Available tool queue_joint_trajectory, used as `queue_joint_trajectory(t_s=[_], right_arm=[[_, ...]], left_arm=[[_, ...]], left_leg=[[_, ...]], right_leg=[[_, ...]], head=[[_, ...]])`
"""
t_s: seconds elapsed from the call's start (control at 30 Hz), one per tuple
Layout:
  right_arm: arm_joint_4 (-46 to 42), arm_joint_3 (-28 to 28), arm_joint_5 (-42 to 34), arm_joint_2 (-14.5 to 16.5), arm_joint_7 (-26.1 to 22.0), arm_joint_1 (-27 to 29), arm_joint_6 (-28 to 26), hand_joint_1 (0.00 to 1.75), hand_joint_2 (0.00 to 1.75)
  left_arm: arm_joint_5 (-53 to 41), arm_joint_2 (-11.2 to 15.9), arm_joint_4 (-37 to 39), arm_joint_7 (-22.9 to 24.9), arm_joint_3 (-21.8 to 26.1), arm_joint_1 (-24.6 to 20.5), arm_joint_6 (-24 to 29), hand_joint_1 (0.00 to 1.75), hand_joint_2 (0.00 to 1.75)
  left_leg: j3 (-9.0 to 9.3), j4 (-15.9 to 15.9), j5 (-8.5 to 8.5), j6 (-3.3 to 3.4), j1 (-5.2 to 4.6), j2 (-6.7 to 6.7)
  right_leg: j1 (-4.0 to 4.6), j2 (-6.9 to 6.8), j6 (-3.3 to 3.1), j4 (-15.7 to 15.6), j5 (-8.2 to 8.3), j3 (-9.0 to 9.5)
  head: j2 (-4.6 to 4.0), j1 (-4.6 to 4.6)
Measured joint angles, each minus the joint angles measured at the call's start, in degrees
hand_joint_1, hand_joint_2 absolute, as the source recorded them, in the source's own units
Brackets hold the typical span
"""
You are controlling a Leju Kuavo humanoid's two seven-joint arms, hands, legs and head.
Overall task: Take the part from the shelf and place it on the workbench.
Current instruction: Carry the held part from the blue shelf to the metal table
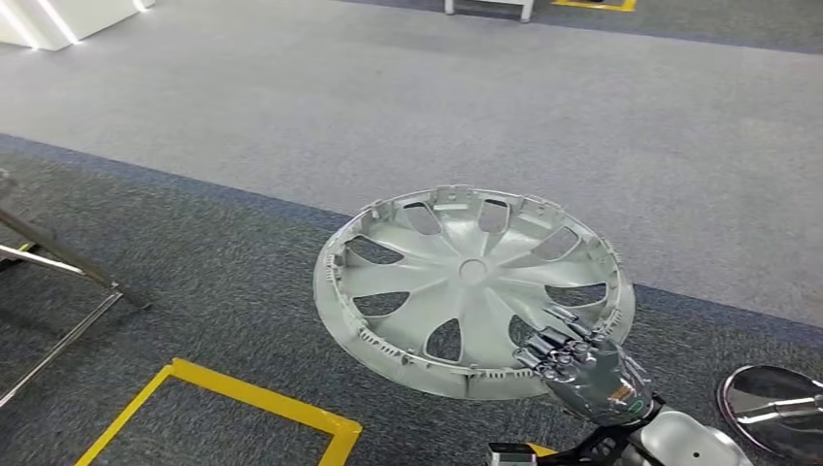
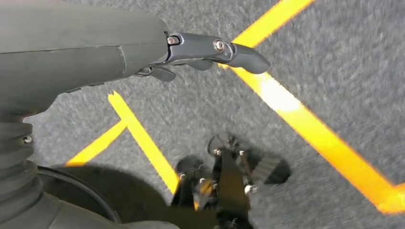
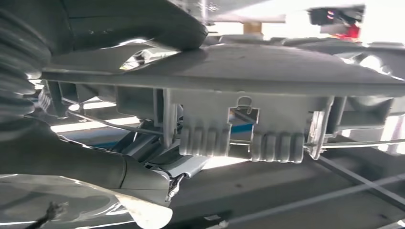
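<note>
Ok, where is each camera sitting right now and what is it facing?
Head view: high on the body, looking down at grey carpet; the right robot hand grips the rim of the round silver plastic wheel cover.
Left wrist view: behind the hanging left robot hand, facing carpet with yellow floor tape.
Right wrist view: behind the right robot hand, close against the cover's rim.
Head and right wrist views share the cover.

one wheel cover (image 1: 473,289) — two hands (image 1: 582,374) (image 2: 210,50) — perhaps one round mirror (image 1: 773,408), edge-cut.
</note>
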Motion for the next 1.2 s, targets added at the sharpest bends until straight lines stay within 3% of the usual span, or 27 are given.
queue_joint_trajectory(t_s=[0.03,0.07,0.13,0.17,0.23,0.27,0.33,0.37,0.4,0.43,0.5,0.57,0.63,0.67,0.73,0.77,0.8,0.87,0.93,1.0,1.07,1.13,1.17,1.2], right_arm=[[0.01,0.03,-0.04,-0.01,-0.05,0.01,0.0,1.75,1.75],[0.02,0.06,-0.1,-0.01,-0.09,0.04,0.0,1.75,1.75],[0.05,0.18,-0.15,-0.01,-0.25,0.06,0.0,1.75,1.75],[0.06,0.25,-0.17,-0.01,-0.34,0.07,0.0,1.75,1.75],[0.07,0.37,-0.19,-0.01,-0.5,0.1,0.0,1.75,1.75],[0.09,0.42,-0.2,-0.01,-0.53,0.08,0.0,1.75,1.75],[0.09,0.49,-0.24,-0.01,-0.55,0.05,-0.01,1.75,1.75],[0.09,0.51,-0.26,-0.01,-0.58,0.02,-0.02,1.75,1.75],[0.07,0.53,-0.27,-0.01,-0.58,-0.01,-0.02,1.75,1.75],[0.07,0.54,-0.26,-0.01,-0.61,-0.08,-0.02,1.75,1.75],[0.06,0.51,-0.3,-0.03,-0.66,-0.15,-0.02,1.75,1.75],[0.05,0.49,-0.37,-0.05,-0.8,-0.1,-0.02,1.75,1.75],[0.04,0.49,-0.39,-0.05,-0.94,-0.09,-0.02,1.75,1.75],[0.04,0.49,-0.39,-0.05,-0.99,-0.07,-0.02,1.75,1.75],[0.04,0.49,-0.37,-0.05,-1.15,-0.03,-0.02,1.75,1.75],[0.04,0.49,-0.36,-0.05,-1.25,-0.01,-0.02,1.75,1.75],[0.03,0.49,-0.37,-0.05,-1.36,-0.01,-0.02,1.75,1.75],[0.03,0.5,-0.39,-0.05,-1.55,-0.05,-0.02,1.75,1.75],[0.0,0.54,-0.37,-0.05,-1.68,-0.17,-0.02,1.75,1.75],[-0.08,0.59,-0.33,-0.06,-1.76,-0.3,-0.02,1.75,1.75],[-0.13,0.62,-0.34,-0.08,-1.77,-0.31,-0.02,1.75,1.75],[-0.13,0.64,-0.36,-0.08,-1.77,-0.24,-0.02,1.75,1.75],[-0.12,0.66,-0.35,-0.08,-1.79,-0.19,-0.02,1.75,1.75],[-0.11,0.67,-0.34,-0.07,-1.8,-0.14,-0.02,1.75,1.75]], left_arm=[[-0.04,-0.02,0.01,0.04,0.01,-0.08,0.0,0.0,1.75],[-0.08,-0.02,0.01,0.08,0.01,-0.22,-0.02,0.0,1.75],[-0.11,-0.15,0.01,0.19,0.01,-0.32,-0.07,0.0,1.75],[-0.12,-0.22,0.01,0.22,0.01,-0.29,-0.1,0.0,1.75],[-0.15,-0.31,0.01,0.25,0.02,-0.23,-0.21,0.0,1.75],[-0.15,-0.29,0.01,0.26,0.03,-0.25,-0.28,0.0,1.75],[-0.17,-0.2,0.01,0.28,0.05,-0.28,-0.39,0.0,1.75],[-0.17,-0.16,0.02,0.32,0.07,-0.2,-0.4,0.0,1.75],[-0.19,-0.12,0.02,0.39,0.1,-0.08,-0.4,0.0,1.75],[-0.21,-0.03,0.02,0.47,0.13,0.08,-0.38,0.0,1.75],[-0.27,-0.03,0.04,0.63,0.17,0.19,-0.31,0.0,1.75],[-0.32,-0.14,0.07,0.68,0.18,0.01,-0.26,0.0,1.75],[-0.34,-0.16,0.08,0.77,0.18,-0.08,-0.22,0.0,1.75],[-0.37,-0.18,0.08,0.83,0.18,-0.01,-0.2,0.0,1.75],[-0.44,-0.2,0.08,0.94,0.18,0.14,-0.13,0.0,1.75],[-0.46,-0.2,0.08,0.96,0.18,0.17,-0.1,0.0,1.75],[-0.48,-0.18,0.08,0.96,0.19,0.13,-0.08,0.0,1.75],[-0.5,-0.16,0.08,0.95,0.2,0.0,-0.04,0.0,1.75],[-0.51,-0.15,0.08,0.95,0.22,0.01,-0.02,0.0,1.75],[-0.52,-0.13,0.07,0.95,0.25,0.06,0.01,0.0,1.75],[-0.59,-0.16,0.06,0.95,0.26,-0.16,0.01,0.0,1.75],[-0.66,-0.28,0.07,0.95,0.27,-0.34,-0.03,0.0,1.75],[-0.67,-0.35,0.08,0.95,0.27,-0.34,-0.05,0.0,1.75],[-0.67,-0.4,0.08,0.93,0.28,-0.3,-0.05,0.0,1.75]], left_leg=[[0.2,-0.23,0.11,0.13,0.24,-0.72],[0.21,-0.23,0.08,0.26,0.38,-1.47],[0.26,-0.13,-0.05,0.33,0.51,-3.16],[0.31,0.0,-0.13,0.24,0.62,-4.08],[0.36,0.59,-0.51,-0.28,1.02,-5.98],[0.19,1.08,-0.8,-0.69,1.12,-6.83],[-0.4,1.98,-1.19,-1.43,1.27,-8.36],[-0.69,2.17,-1.2,-1.72,1.3,-9.02],[-0.87,2.23,-1.15,-1.91,1.41,-9.65],[-0.94,2.32,-1.21,-2.1,1.42,-9.72],[-2.03,4.59,-2.56,-2.62,1.34,-7.2],[-5.38,11.17,-5.55,-3.21,1.48,-3.45],[-8.83,17.46,-7.39,-3.51,1.85,-2.22],[-9.33,18.07,-6.81,-3.52,1.95,-2.07],[-7.19,12.98,-2.91,-3.2,1.94,-1.4],[-5.41,9.18,-1.14,-2.88,1.71,-0.18],[-3.85,5.84,-0.04,-2.51,1.34,1.1],[-2.55,3.0,0.03,-1.92,0.62,2.7],[-2.26,2.31,-0.05,-1.45,0.55,1.66],[-1.53,1.35,0.13,-0.92,0.91,0.27],[-1.06,0.88,0.18,-0.43,1.21,-1.13],[-0.94,0.89,0.02,-0.12,1.27,-2.74],[-0.81,0.9,-0.08,-0.08,1.28,-3.62],[-0.61,0.94,-0.21,-0.12,1.3,-4.52]], right_leg=[[-0.13,2.15,0.1,2.93,-1.33,-1.58],[-0.2,3.44,0.22,6.52,-2.82,-3.6],[-0.32,4.1,0.59,11.84,-4.05,-7.1],[-0.39,4.15,0.8,11.82,-3.04,-7.61],[-0.81,5.03,1.27,5.9,1.38,-5.58],[-1.06,6.4,1.52,2.44,2.83,-4.08],[-1.38,8.51,1.42,-1.4,3.6,-2.03],[-1.29,8.74,1.13,-1.59,3.24,-1.71],[-1.28,8.14,0.71,-1.69,3.27,-1.48],[-1.27,7.46,0.38,-1.81,3.3,-1.33],[-1.35,5.98,-0.37,-2.1,3.22,-0.82],[-1.16,4.27,-0.94,-2.25,2.91,-0.39],[-0.94,2.54,-1.15,-2.26,2.5,-0.06],[-0.88,1.76,-1.13,-2.26,2.26,0.17],[-0.76,0.33,-0.91,-2.27,1.69,0.86],[-0.72,-0.31,-0.77,-2.33,1.4,1.18],[-0.57,-0.94,-0.55,-2.39,1.11,1.52],[-0.36,-2.17,-0.1,-2.71,0.71,2.03],[-0.31,-3.24,0.46,-3.21,0.38,2.7],[-0.46,-1.17,0.9,-2.13,-0.58,2.56],[-0.54,2.58,1.07,3.51,-2.99,-0.47],[-0.48,3.99,1.21,10.84,-5.04,-5.3],[-0.47,4.13,1.27,12.59,-4.73,-6.96],[-0.47,4.2,1.3,12.03,-3.14,-7.49]], head=[[-0.01,0.14],[-0.01,0.19],[-0.01,0.35],[-0.01,0.36],[-0.01,0.41],[-0.01,0.46],[0.0,0.54],[0.0,0.55],[0.0,0.53],[-0.01,0.5],[0.0,0.1],[0.0,-0.36],[-0.01,-0.41],[-0.01,-0.42],[0.0,-0.43],[0.0,-0.39],[0.0,-0.42],[0.01,-0.38],[0.01,-0.36],[0.01,-0.18],[0.01,0.19],[0.0,0.41],[0.0,0.44],[0.0,0.45]])
